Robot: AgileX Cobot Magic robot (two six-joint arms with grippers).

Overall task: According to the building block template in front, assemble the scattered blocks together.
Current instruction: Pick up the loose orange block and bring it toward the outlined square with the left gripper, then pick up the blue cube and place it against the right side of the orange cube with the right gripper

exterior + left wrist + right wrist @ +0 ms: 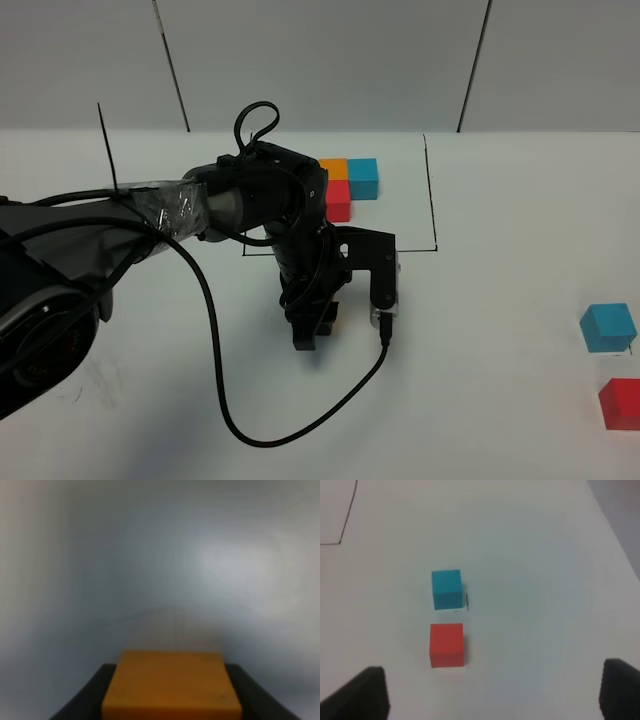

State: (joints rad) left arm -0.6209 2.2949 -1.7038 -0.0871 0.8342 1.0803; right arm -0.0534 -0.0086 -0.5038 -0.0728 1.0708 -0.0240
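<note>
Clamping hard on the left: the left tool (315, 328) is pressed shut on the orange block (172, 686), pointing straight down just above the surface (480, 400). It hangs on the near side of the black line (431, 190), outside the frame. A touch to the right and further back sits the template (345, 185): orange and blue cubes side by side, red tucked in front of the orange.

Now the big gap. The blue block (608, 328) and red block (620, 403) lie far off by the right edge, well apart from the held orange one, blue behind, red in front, near each other but not touching.

Over there the right tool (495, 700) is spread wide with nothing between its fingers. The red block lies ahead of it and nearer, the blue beyond, both a little off its midline. My call: those two belong to the right arm, which is far closer, and they lie to the right of the left tool's load.
</note>
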